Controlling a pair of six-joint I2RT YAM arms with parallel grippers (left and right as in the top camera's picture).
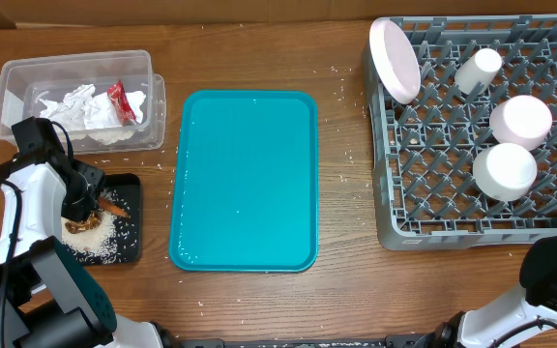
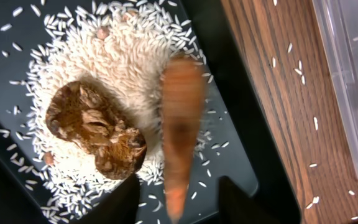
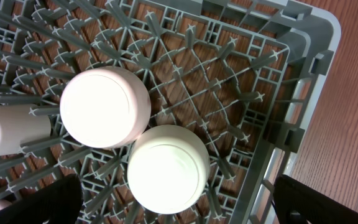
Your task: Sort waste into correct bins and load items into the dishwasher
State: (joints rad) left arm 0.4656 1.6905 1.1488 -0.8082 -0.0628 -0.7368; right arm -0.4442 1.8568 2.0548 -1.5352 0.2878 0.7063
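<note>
My left gripper (image 1: 90, 198) (image 2: 178, 194) hangs open over the black tray (image 1: 129, 186). The orange carrot stick (image 2: 182, 118) shows blurred between its fingers, with a gap on each side. Beside it on the tray lie the brown food lump (image 2: 95, 134) and a heap of white rice (image 2: 129, 56). The clear tub (image 1: 75, 60) holds crumpled white paper (image 1: 75, 104) and the red wrapper (image 1: 121, 101). My right gripper (image 3: 179, 208) is wide open above the grey rack (image 1: 395, 227), over two upturned bowls (image 3: 104, 106) (image 3: 168, 168). The rack also holds a plate (image 1: 395, 58) and a cup (image 1: 479, 70).
The large teal tray (image 1: 245, 179) lies between the bins and the rack. Stray rice grains dot the wood around it. The clear tub's wall (image 2: 353, 93) stands close to the right of the black tray in the left wrist view.
</note>
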